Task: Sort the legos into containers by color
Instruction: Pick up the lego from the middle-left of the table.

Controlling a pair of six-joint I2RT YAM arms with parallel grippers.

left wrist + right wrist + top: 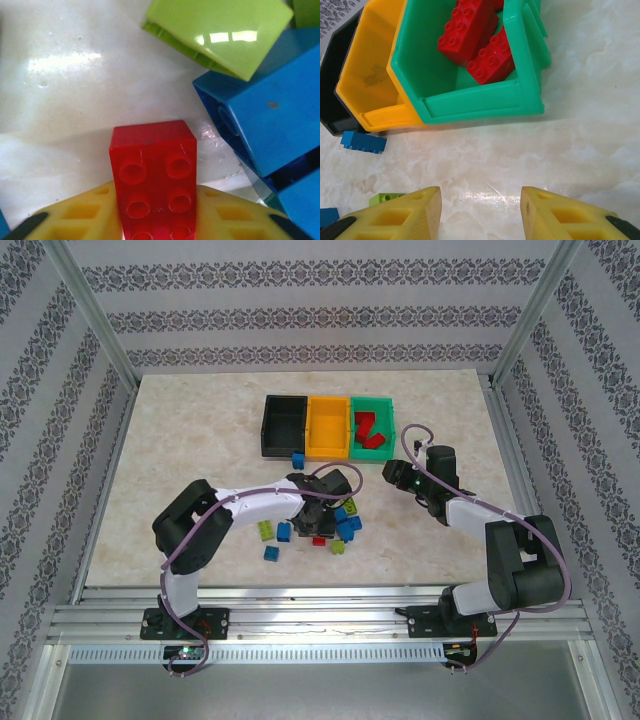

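Left wrist view shows your left gripper (pixel 155 207) with its yellow fingers (pixel 75 217) pinching a red brick (pixel 154 170) by its two long sides. The brick sits on the table (pixel 65 75) in the little pile in front of the bins. A blue brick (pixel 270 115) is just beside it on the right, and a lime brick (pixel 220 35) is a bit farther off. The red brick's bumps face up at the camera, and its long side runs straight out from the fingers, away from the wrist. I think the best way now is to lift straight up first, so you do not knock the blue brick. Hold tight, because only the near end is gripped. Then carry it to the green bin (pixel 470 102), where other red bricks (pixel 470 35) lie. Your right gripper (pixel 480 210) hangs near that bin with its fingers spread and nothing between them, so take care not to bump it.
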